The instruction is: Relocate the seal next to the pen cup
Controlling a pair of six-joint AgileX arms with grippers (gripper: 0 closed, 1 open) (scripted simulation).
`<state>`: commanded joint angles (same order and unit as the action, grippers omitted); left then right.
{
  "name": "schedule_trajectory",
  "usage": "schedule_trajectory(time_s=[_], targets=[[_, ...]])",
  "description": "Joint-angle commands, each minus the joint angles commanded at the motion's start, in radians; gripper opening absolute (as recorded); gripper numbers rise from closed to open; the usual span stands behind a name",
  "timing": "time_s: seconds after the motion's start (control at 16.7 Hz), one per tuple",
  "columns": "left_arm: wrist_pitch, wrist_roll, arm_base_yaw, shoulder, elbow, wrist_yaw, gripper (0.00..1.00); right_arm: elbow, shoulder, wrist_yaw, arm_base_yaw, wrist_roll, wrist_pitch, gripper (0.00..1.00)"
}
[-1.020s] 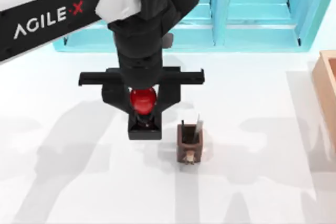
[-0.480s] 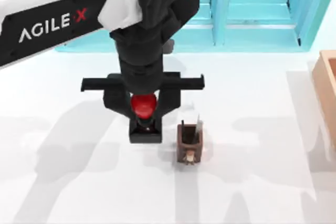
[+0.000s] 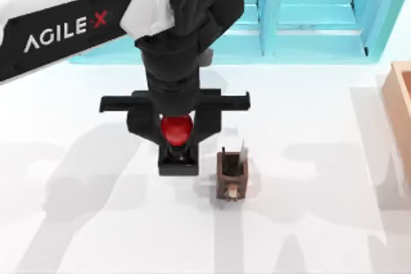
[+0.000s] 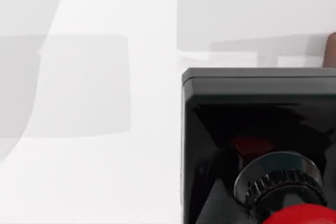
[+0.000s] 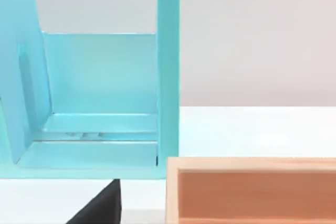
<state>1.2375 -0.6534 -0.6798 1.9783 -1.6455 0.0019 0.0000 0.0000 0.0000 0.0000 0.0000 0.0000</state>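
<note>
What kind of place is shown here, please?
Likely a simulated desk or office tabletop: a pen cup beside a seal, a turquoise shelf behind, and a wooden box at the right.

The left arm (image 3: 70,20) bears the lettering "AGILE·X".

Rendered simulation tabletop, plain white table (image 3: 321,235), turquoise shelf unit (image 3: 308,24), light-wood box (image 5: 252,190)

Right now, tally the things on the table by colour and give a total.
Red and black: 1, seal
Dark brown: 1, pen cup
Light wood: 1, box
Turquoise: 1, shelf
Total: 4
</note>
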Motion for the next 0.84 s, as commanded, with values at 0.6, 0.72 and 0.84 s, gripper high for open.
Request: schedule_trajectory(time_s=[0.6,0.72,0.84], targets=[[0.000,0.000,0.000,0.000,0.000,0.000,1.00,0.000,0.000,0.000,0.000,0.000,0.000,1.00],[0.000,0.000,0.000,0.000,0.000,0.000,1.00,0.000,0.000,0.000,0.000,0.000,0.000,1.00],[0.000,0.000,0.000,0.000,0.000,0.000,1.00,0.000,0.000,0.000,0.000,0.000,0.000,1.00]])
